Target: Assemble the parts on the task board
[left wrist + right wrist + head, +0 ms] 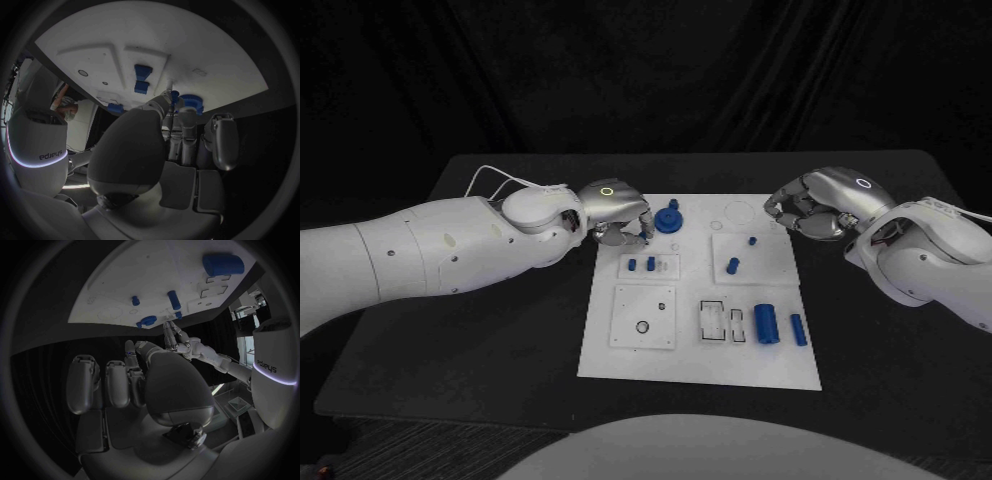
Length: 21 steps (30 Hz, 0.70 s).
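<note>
**Robot's left hand works at the board's far corner**

Seen from the head camera, the white task board lies in the middle of the black table. The left hand hangs over the board's far left corner, fingers curled down just beside a blue gear-shaped part; in the left wrist view its fingertips meet at a small blue piece next to that part, though whether they grip it cannot be told. The right hand hovers at the board's far right edge, fingers curled inward around nothing. Two small blue pegs stand in an oblong plate left of centre, and a large blue cylinder rests near the board's right side with a slimmer blue rod just beside it
</note>
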Available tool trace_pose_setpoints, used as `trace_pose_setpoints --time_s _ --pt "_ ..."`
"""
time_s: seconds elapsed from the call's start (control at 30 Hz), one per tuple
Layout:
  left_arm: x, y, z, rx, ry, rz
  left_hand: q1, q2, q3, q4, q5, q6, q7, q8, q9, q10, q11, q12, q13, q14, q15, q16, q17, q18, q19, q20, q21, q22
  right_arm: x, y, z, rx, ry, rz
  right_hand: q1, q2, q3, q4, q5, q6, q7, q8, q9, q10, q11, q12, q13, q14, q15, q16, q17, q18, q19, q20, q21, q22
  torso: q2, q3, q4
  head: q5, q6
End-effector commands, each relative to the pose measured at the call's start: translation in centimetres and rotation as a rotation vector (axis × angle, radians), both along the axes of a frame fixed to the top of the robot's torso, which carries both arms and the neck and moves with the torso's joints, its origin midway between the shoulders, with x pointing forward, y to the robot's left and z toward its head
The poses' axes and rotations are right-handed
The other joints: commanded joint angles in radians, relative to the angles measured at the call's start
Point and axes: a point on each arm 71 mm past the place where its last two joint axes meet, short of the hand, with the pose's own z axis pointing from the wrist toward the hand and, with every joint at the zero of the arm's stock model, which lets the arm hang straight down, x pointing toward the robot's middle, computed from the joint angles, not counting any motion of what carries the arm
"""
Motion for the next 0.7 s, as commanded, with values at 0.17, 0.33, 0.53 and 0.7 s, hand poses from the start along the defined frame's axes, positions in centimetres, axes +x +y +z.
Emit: trace_pose_setpoints --time_s 0.17,0.33,0.53,0.7 --pt "-0.07 -0.49 -0.03 0.008 0.007 -0.017 0.001 0.006 -0.002 0.005 -0.005 0.005 -0.002 0.005 0.001 0.005 0.003 -0.007 0.001 0.005 0.000 0.002 -0.002 -0.003 0.002 0.000 0.001 0.186 -0.03 0.03 -0.11 -0.001 0.006 0.000 0.009 0.001 0.001 -0.006 0.007 0.003 0.002 -0.005 0.002 0.067 0.007 -0.003 0.181 0.044 0.008 -0.001 0.000 0.008 0.011 0.009 -0.005 0.191 0.001 0.0003 -0.0008 0.001 0.000" --pt "-0.12 -0.82 -0.06 0.010 0.013 -0.024 0.001 0.005 -0.003 0.005 -0.005 0.004 -0.002 0.004 0.001 0.005 0.003 -0.008 0.001 0.004 0.000 0.001 -0.004 -0.003 0.001 0.000 0.000 0.186 -0.04 0.02 -0.11 -0.001 0.006 -0.001 0.009 0.001 0.001 -0.006 0.007 0.003 0.002 -0.005 0.002 0.067 0.007 -0.003 0.181 0.044 0.008 -0.001 0.000 0.008 0.011 0.009 -0.005 0.191 0.001 0.0008 -0.0008 0.001 0.000" --pt "-0.12 -1.02 -0.11 0.013 0.018 -0.027 0.002 0.005 -0.003 0.004 -0.005 0.004 -0.002 0.004 0.001 0.005 0.003 -0.008 0.001 0.003 0.000 -0.001 -0.006 -0.002 0.000 0.000 -0.002 0.186 -0.02 -0.01 -0.12 -0.001 0.006 -0.002 0.009 0.001 0.001 -0.006 0.007 0.003 0.002 -0.005 0.002 0.067 0.007 -0.003 0.181 0.044 0.008 -0.001 0.000 0.008 0.011 0.009 -0.005 0.191 0.000 0.0010 -0.0014 0.000 0.000" --pt "-0.12 -1.08 -0.16 0.016 0.022 -0.026 0.002 0.005 -0.004 0.004 -0.005 0.003 -0.002 0.003 0.001 0.004 0.003 -0.010 0.000 0.000 0.000 -0.003 -0.010 -0.002 -0.001 0.000 -0.004 0.185 -0.01 -0.05 -0.12 -0.002 0.006 -0.003 0.009 0.001 0.001 -0.006 0.007 0.003 0.002 -0.005 0.002 0.067 0.007 -0.003 0.181 0.044 0.008 -0.001 0.000 0.008 0.011 0.009 -0.005 0.191 0.000 0.0007 -0.0015 0.002 0.000"
